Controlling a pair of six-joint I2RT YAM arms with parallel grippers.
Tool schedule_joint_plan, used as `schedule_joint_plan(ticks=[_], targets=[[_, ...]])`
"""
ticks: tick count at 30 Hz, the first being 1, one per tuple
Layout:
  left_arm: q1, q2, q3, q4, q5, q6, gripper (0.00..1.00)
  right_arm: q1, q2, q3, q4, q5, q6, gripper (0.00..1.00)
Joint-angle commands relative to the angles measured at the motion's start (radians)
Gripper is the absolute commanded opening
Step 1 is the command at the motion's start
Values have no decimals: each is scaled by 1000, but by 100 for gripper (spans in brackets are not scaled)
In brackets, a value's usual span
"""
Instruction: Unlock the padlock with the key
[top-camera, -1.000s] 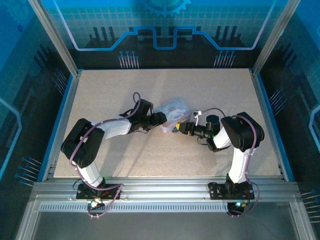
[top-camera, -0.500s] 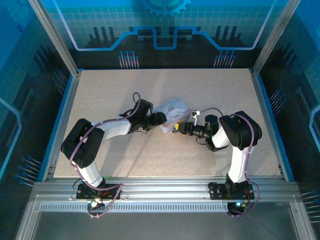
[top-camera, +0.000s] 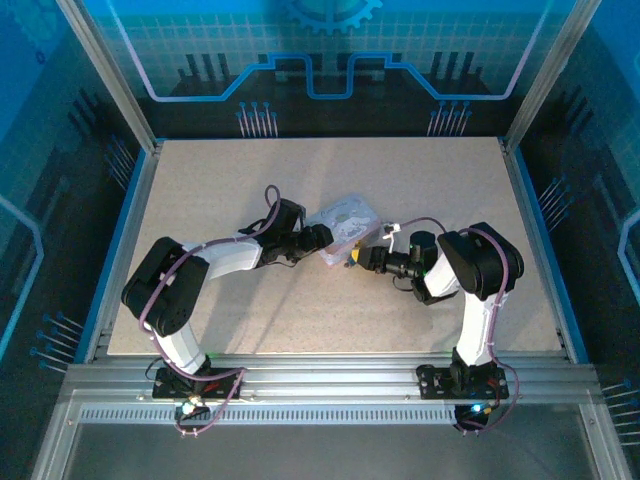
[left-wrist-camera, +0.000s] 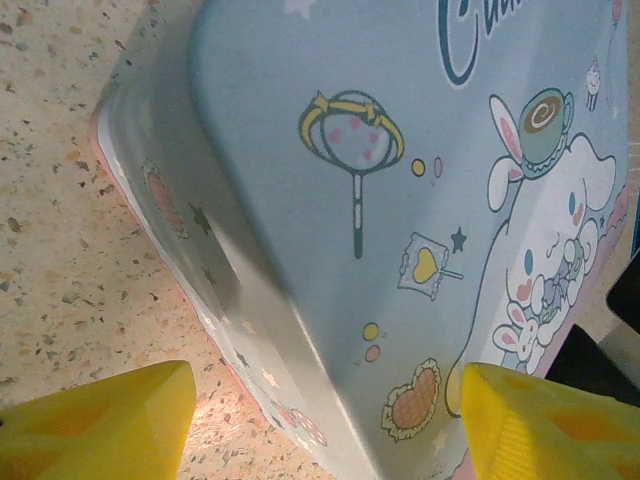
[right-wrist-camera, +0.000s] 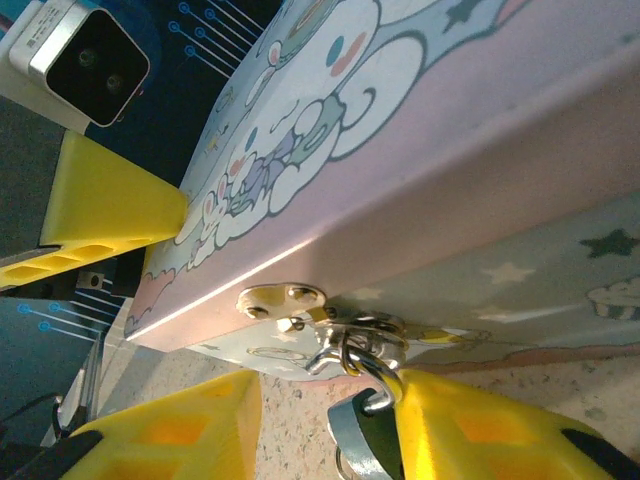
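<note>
While your left pincer (left-wrist-camera: 328, 405) stands wide astride the tin (left-wrist-camera: 350, 200), square the part-open right pincer (right-wrist-camera: 330, 412) on the padlock (right-wrist-camera: 355, 440) hanging from the tin's hasp (right-wrist-camera: 285, 298), gripping its body, not the shackle (right-wrist-camera: 372, 375).

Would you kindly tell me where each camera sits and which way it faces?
Top external: above and behind the bases, looking down on the table; both arms show, left gripper and right gripper either side of the tin.
Left wrist: close, facing the tin's lid; its yellow fingers flank the tin.
Right wrist: close, facing the tin's hasp side; its fingers flank the padlock.
Shared: both wrist views show the tin, from opposite sides.
</note>
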Motion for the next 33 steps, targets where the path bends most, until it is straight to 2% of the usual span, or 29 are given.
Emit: schedule_joint_plan(ticks=[1,15,33], targets=[[-7,2,-32,-74,-31,3,71,11,11,-3,8,-15,-3,38],[-6,4,-25,-79,-29,3,71,11,19,3,14,-14,13,30],[-7,-6,-34,-77,-38,-3,71,7,32,-5,37,41,67,3]])
